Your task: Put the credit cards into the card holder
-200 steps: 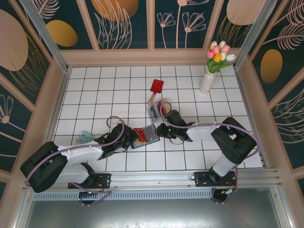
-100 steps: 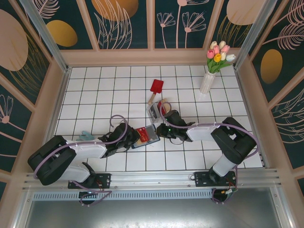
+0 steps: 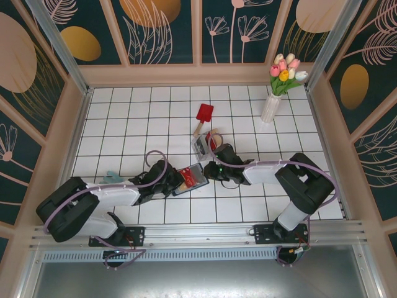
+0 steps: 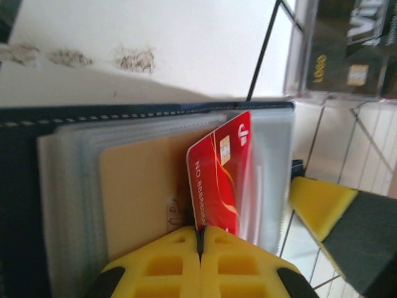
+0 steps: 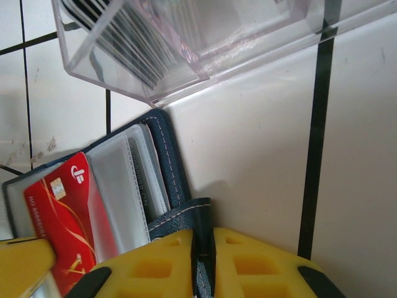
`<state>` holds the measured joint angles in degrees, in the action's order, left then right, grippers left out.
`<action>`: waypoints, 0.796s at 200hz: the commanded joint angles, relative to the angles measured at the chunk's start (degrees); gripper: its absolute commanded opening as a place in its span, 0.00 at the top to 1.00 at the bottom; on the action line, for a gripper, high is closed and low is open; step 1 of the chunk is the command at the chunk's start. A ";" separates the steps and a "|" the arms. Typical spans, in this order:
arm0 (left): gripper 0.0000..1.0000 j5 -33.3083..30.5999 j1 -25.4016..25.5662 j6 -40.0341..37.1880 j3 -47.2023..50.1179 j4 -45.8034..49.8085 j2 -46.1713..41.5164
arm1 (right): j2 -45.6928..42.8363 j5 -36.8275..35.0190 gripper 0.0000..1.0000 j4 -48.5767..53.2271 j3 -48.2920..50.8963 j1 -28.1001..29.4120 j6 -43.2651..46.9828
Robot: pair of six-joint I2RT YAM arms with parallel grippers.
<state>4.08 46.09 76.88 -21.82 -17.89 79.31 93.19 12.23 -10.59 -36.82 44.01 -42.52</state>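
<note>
Where it shows, red card (image 4: pixel 220 180) reads "NO.8888" (rest blurred).

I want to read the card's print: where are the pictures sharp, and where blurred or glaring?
Left wrist view: the red plastic credit card is fairly sharp, the left pincer close to the lens is soft, the clear plastic box is blurred. Right wrist view: pale reflections on the box walls. Top external view: even light, card tiny.

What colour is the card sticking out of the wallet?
Red card, clearest in the left wrist view.
</note>
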 commanded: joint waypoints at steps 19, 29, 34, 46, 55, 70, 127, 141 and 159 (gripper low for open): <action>1.00 4.33 0.41 -3.78 -3.15 6.49 0.78 | 2.04 0.16 0.85 3.47 -0.84 1.08 -0.46; 1.00 3.93 0.37 -3.83 -2.77 7.49 -0.34 | 2.02 0.10 0.85 3.51 -0.80 1.08 -0.45; 1.00 3.94 0.40 -3.70 -2.56 7.50 -0.82 | 2.02 0.05 0.85 3.47 -0.80 1.07 -0.54; 1.00 3.77 0.36 -3.77 -2.09 7.82 -1.88 | 2.14 0.07 0.85 3.51 -0.93 1.08 -0.54; 1.00 3.58 0.36 -3.86 -1.91 7.96 -2.46 | 2.26 0.16 0.85 3.64 -1.09 1.08 -0.39; 1.00 2.82 0.36 -3.96 -1.69 7.23 -3.61 | 2.35 0.31 0.85 3.51 -1.15 1.08 -0.31; 0.91 3.07 0.38 -2.90 -1.49 -0.11 -3.17 | 2.69 1.57 0.85 2.48 -1.07 1.25 -0.26; 0.88 3.61 0.30 -2.01 -1.04 -2.30 -2.74 | 2.74 1.74 0.85 2.40 -1.17 1.34 -0.14; 0.83 3.74 0.35 -1.50 -0.96 -3.41 -2.59 | 2.92 1.75 0.85 2.41 -1.15 1.39 -0.19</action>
<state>6.09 46.09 74.81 -23.46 -16.16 76.05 93.80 12.45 -10.24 -37.58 44.05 -42.50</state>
